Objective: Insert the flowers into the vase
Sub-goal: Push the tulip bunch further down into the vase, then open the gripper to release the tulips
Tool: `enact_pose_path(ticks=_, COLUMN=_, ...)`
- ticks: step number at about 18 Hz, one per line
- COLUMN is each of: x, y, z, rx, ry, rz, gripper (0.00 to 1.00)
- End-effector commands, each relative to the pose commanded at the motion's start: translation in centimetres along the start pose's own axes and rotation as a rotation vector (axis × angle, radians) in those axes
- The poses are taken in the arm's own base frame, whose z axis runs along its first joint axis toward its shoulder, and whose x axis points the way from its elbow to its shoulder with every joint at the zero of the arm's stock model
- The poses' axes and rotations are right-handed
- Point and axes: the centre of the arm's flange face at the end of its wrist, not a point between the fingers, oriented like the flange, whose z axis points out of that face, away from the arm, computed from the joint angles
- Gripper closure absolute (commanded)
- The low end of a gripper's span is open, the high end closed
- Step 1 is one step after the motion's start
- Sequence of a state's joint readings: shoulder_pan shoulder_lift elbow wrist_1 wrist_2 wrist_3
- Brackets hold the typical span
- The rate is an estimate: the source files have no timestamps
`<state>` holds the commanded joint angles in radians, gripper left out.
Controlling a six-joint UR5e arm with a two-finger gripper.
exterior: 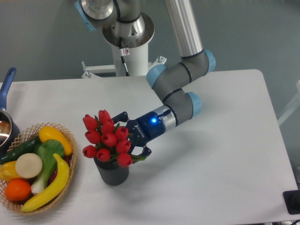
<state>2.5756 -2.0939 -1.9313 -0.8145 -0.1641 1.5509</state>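
A: Why was the bunch of red tulips (pixel 107 138) held directly over the ribbed dark vase (pixel 111 170)?

B: The round mouth had to be met by the stems from above, so it is judged that the bunch was kept upright and centred there. The buds were seen spread wider than the vase, hiding its rim; how deep the stems sat inside could not be told.

A: And the low, sideways reach of the arm?

B: It is judged that the stems were meant to be gripped below the buds, leaving the heads free above the mouth.

A: How was the tool (pixel 132 138) set?

B: Its 2 dark fingers were seen behind and right of the buds, 1 above and 1 below, well apart. They appeared open around the green stems, though any contact was masked by the buds.

A: What else was on the bench (pixel 225 140)?

B: A wicker basket (pixel 70 140) of plastic fruit and vegetables was stood just beside the vase, on its left, with a blue-handled pot (pixel 6 101) at the far left edge.
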Motion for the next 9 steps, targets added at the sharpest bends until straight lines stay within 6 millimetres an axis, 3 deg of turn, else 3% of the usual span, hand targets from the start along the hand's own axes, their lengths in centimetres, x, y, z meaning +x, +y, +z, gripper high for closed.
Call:
enact_pose_path(ticks=6, x=0.31, y=-0.03, z=-0.16, rx=-0.003, ry=-0.002, rz=0.007, gripper=0.00)
enact_pose_path(ticks=9, x=0.11, y=0.18, z=-0.87, rx=-0.086, ry=-0.017, rz=0.014, gripper=0.00)
